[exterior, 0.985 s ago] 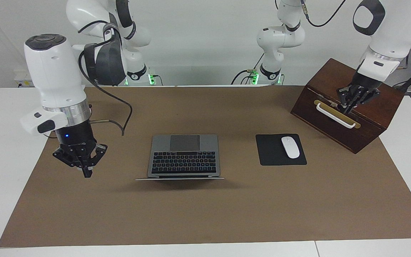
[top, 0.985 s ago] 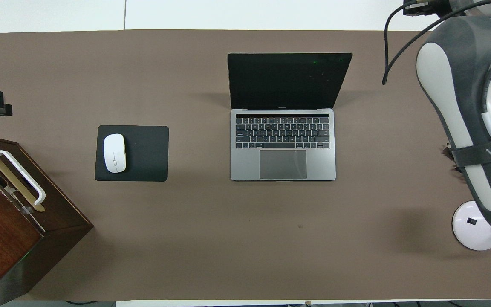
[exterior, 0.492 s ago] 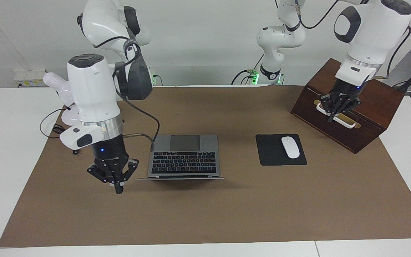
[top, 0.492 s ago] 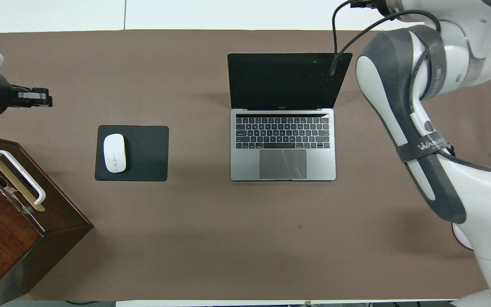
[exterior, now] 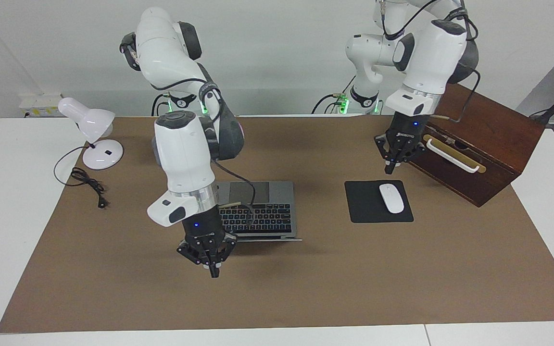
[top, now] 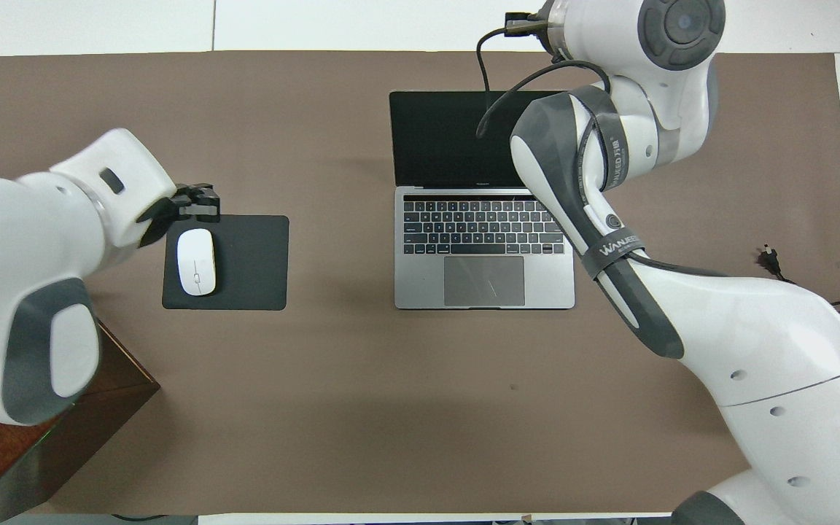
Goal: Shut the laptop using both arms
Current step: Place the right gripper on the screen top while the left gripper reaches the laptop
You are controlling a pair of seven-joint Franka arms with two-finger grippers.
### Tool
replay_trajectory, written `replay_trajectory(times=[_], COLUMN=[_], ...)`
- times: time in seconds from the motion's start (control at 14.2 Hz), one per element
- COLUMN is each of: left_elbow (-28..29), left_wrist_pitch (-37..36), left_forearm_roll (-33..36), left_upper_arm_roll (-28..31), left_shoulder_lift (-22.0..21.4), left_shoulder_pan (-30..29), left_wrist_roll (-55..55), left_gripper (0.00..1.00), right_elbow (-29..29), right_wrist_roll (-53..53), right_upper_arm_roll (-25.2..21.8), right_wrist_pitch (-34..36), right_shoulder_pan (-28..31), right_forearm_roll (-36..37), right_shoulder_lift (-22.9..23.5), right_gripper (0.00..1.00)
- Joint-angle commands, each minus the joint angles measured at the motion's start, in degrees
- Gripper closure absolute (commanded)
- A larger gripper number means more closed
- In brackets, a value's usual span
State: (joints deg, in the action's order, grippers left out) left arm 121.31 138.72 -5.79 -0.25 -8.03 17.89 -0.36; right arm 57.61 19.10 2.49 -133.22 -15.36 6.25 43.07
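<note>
Both arms have swung inward since the earlier frames. Right gripper (exterior: 211, 259) points down, raised over the open laptop's (exterior: 270, 215) lid edge; left gripper (exterior: 396, 154) hangs over the mouse pad (exterior: 368, 209) edge, beside the wooden box (exterior: 488, 158). Finger spacing: closed on both. Laptop sits mid-surface (exterior: 306, 288).

The laptop (top: 484, 281) is looking like smooth grey metal. The box (exterior: 493, 139) is showing shiny dark wood. The table cover (exterior: 306, 288) is looking like dull brown paper.
</note>
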Motion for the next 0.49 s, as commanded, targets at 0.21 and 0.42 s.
replay_trajectory(times=[0.21,0.42], left_elbow=[14.9,19.5], left_wrist_pitch=[17.5,27.5], left_forearm_roll=[-0.4,-0.4], left_upper_arm_roll=[0.9,0.9], left_shoulder_lift=[-4.7,-3.0], left_shoulder_pan=[10.3,14.3], left_wrist_roll=[-3.4,-6.1], left_gripper=[1.00,1.00], right_elbow=[-1.6,-0.7], right_wrist_roll=[4.6,4.0], right_upper_arm_roll=[0.2,0.3], right_wrist_pitch=[1.9,2.0], right_shoulder_pan=[-3.7,-2.3], right_forearm_roll=[0.9,0.2], right_shoulder_lift=[-0.6,-1.1], right_gripper=[1.00,1.00])
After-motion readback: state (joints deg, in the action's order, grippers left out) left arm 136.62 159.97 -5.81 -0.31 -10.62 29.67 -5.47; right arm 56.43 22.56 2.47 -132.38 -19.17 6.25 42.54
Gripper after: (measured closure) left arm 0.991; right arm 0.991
